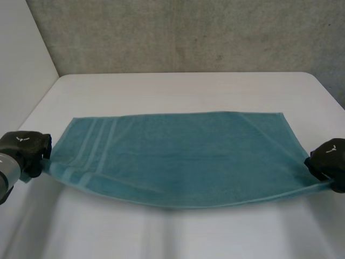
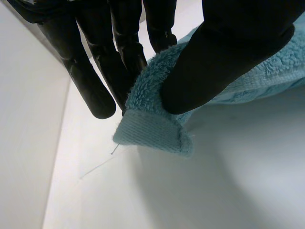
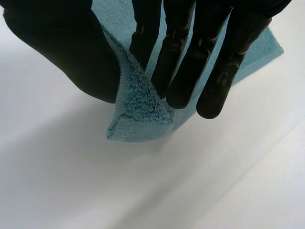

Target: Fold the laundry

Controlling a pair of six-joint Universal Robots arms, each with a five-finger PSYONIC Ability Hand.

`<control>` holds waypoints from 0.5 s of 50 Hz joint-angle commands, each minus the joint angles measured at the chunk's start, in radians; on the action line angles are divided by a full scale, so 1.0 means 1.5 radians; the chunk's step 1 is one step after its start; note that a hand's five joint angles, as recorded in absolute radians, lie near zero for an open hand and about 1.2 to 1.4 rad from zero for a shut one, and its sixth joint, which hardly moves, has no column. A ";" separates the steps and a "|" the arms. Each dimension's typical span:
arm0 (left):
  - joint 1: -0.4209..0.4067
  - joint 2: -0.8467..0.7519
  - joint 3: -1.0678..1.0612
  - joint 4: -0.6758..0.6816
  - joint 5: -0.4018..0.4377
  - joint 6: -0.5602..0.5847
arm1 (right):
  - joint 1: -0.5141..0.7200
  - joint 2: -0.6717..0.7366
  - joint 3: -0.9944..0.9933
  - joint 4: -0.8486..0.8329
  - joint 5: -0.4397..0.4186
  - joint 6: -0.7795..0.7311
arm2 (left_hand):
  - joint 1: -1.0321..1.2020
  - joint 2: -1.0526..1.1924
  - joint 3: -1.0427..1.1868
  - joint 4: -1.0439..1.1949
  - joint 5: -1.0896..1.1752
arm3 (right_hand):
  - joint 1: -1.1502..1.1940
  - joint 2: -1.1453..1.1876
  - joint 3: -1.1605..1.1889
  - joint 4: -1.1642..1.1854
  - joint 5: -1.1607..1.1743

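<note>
A teal towel (image 1: 178, 159) is held stretched between the two hands above the white table (image 1: 183, 86). Its near long edge is raised and sags a little between them, and its far edge appears to be laid on the tabletop. One near corner is pinched by the left hand (image 1: 24, 151): in the left wrist view the terry is squeezed between the thumb and the nearly straight fingers (image 2: 131, 62), with only a short hemmed tip left sticking out past the fingertips. The other near corner is nipped in the same manner by the right hand (image 1: 330, 162), the pile being trapped between the thumb and the fingers (image 3: 178, 71) and a small fold of hem being left beyond them. The striped band (image 1: 89, 151) is found at the end beside the left hand's fingers. The step in hand is judged to be the carrying of the near edge over to the far edge for a first fold. Since little cloth is held past the fingertips on either side, a corner could be lost if tension is raised or the hands are drawn apart. If the hands are moved at unequal pace or height, the edges could be landed askew, and the slack middle could be creased beneath the fold.
</note>
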 commanded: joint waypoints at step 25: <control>-0.069 -0.527 0.525 0.151 -0.056 0.016 | 0.162 0.461 -0.448 -0.472 0.089 0.206 | 0.149 0.119 0.120 0.119 0.129 | 0.278 0.145 0.140 0.136 0.150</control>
